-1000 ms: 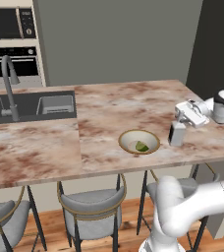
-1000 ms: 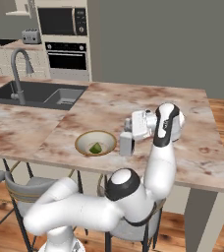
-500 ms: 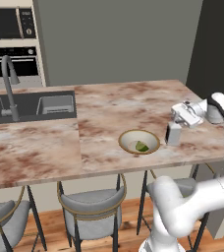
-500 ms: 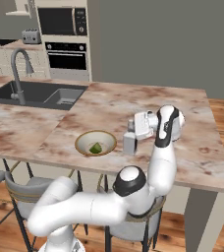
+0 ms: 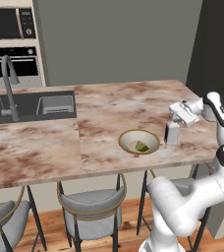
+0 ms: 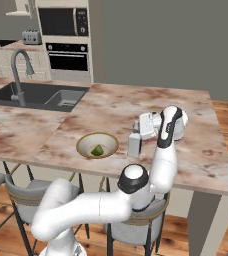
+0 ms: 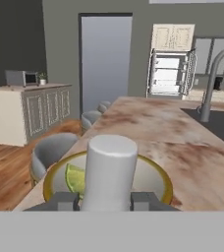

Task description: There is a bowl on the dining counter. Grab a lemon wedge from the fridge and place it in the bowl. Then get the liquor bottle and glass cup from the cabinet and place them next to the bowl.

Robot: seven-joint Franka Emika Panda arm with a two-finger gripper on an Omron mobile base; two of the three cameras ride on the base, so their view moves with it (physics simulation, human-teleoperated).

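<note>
The bowl [image 5: 127, 135] sits on the dining counter [image 5: 109, 106] near its front edge, with the lemon wedge [image 5: 142, 146] lying inside it. Just right of the bowl the pale liquor bottle [image 5: 172, 134] stands upright, its base at the counter top. My gripper [image 5: 174, 122] reaches in from the right and is shut on the bottle's upper part. From the other side, the bottle [image 6: 134, 145] is a short gap from the bowl [image 6: 83, 142] and the wedge [image 6: 97, 150]. In the hand view the bottle [image 7: 110, 167] fills the gap of my gripper [image 7: 104, 199], with the wedge [image 7: 74, 179] behind it.
A dark sink [image 5: 35, 106] with a tall grey tap [image 5: 8, 81] lies at the counter's left. Stools [image 5: 92, 216] stand under the front edge. The counter's right end [image 5: 212, 147] is well away from the bottle. Ovens [image 6: 66, 45] stand at the back.
The hand and bottle have shifted only slightly beside the bowl. The grip on the bottle stays the same, and the bowl and wedge have not moved.
</note>
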